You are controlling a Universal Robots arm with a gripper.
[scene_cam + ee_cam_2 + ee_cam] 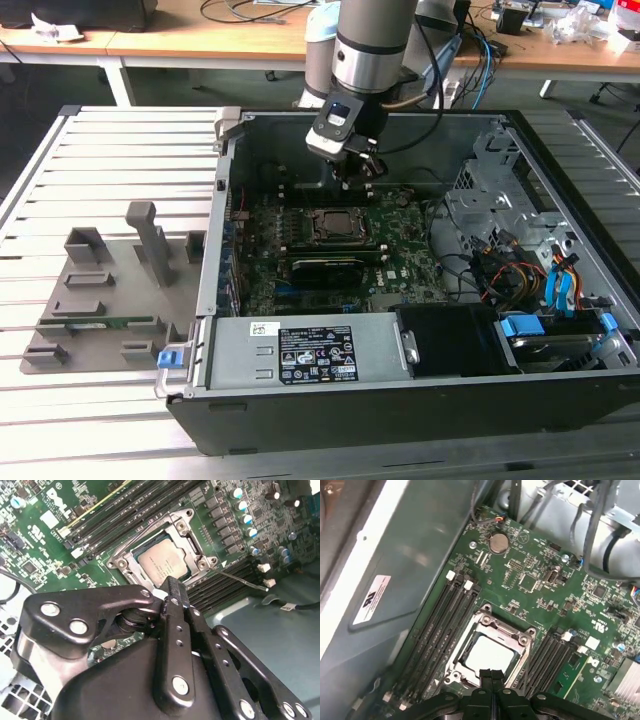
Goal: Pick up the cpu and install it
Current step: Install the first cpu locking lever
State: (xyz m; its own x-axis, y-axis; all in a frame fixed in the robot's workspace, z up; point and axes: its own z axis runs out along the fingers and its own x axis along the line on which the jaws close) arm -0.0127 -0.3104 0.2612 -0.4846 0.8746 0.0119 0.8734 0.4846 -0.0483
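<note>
The cpu, a flat square chip with a silvery top, lies inside the silvery metal socket frame on the green motherboard. In the first wrist view the cpu sits level within the frame. My gripper hovers just above the chip's edge, fingers pressed together with nothing between them. In the second wrist view the black fingertips overlap one corner of the socket. From the exterior view the gripper hangs inside the open computer case, slightly behind the socket.
Memory slots run along both sides of the socket. The case walls enclose the board. Drive cage and cables fill the exterior view's right. A grey parts fixture with a green memory stick lies on the slatted table outside the case.
</note>
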